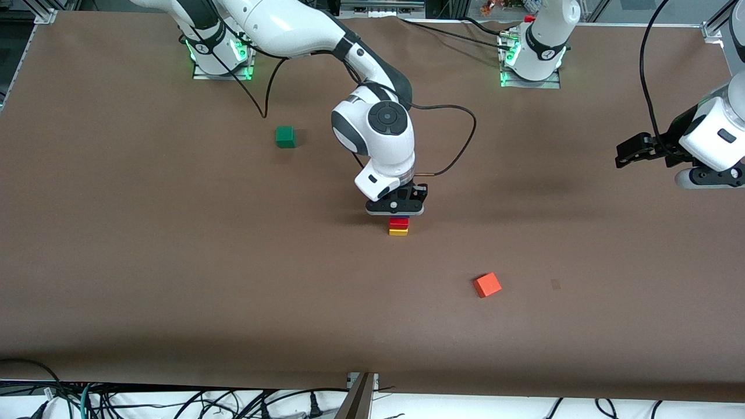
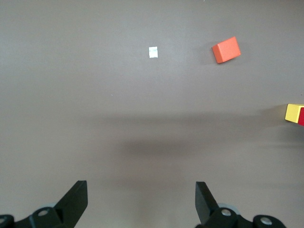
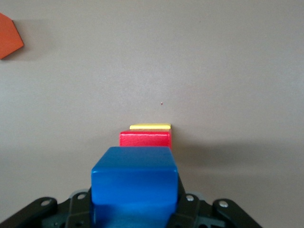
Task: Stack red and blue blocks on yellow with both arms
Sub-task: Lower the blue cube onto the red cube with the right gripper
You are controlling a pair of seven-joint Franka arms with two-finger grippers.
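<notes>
The yellow cube (image 1: 398, 232) sits on the table with the red block (image 1: 398, 223) on top of it. My right gripper (image 1: 397, 208) is straight above this stack, shut on the blue block (image 3: 134, 175). Only a sliver of the blue block (image 1: 398, 217) shows in the front view, right at the red block's top; I cannot tell if they touch. The right wrist view shows the red block (image 3: 145, 140) and the yellow cube (image 3: 150, 127) below the blue one. My left gripper (image 1: 624, 156) waits open and empty (image 2: 140, 187) over the left arm's end of the table.
An orange cube (image 1: 487, 285) lies nearer the front camera than the stack, toward the left arm's end. A green cube (image 1: 285, 137) lies farther from the camera, toward the right arm's end. A small pale mark (image 1: 556, 284) is beside the orange cube.
</notes>
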